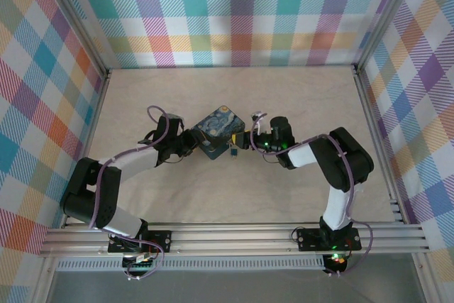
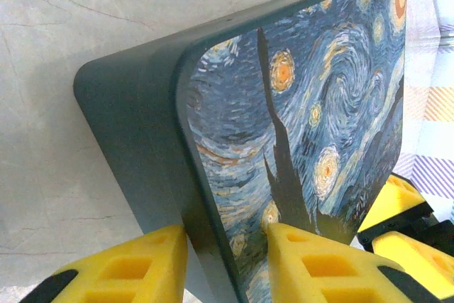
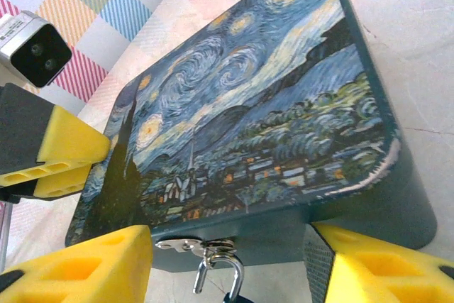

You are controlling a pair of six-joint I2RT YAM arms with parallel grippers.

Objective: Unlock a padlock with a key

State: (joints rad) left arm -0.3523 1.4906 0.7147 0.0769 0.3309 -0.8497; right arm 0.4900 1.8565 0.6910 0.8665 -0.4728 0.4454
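The dark-blue swirly-print box [image 1: 218, 135] lies mid-table. The padlock [image 1: 233, 151] hangs from the hasp on its near side. In the right wrist view the padlock's shackle [image 3: 221, 256] goes through the hasp, one leg ending free outside the lock body, which is cut off at the frame's bottom. My right gripper [image 3: 230, 274] is open, its yellow fingers wide on either side of the padlock and touching nothing. My left gripper [image 2: 227, 267] is shut on the box's left corner [image 2: 213, 175], one finger on the side wall and one on the lid. I cannot make out the key.
The right gripper's yellow fingers [image 2: 404, 225] show past the box's far edge in the left wrist view. Plaid walls [image 1: 234, 12] enclose the beige table [image 1: 298, 97] on three sides. An aluminium rail [image 1: 234, 235] runs along the near edge by both arm bases.
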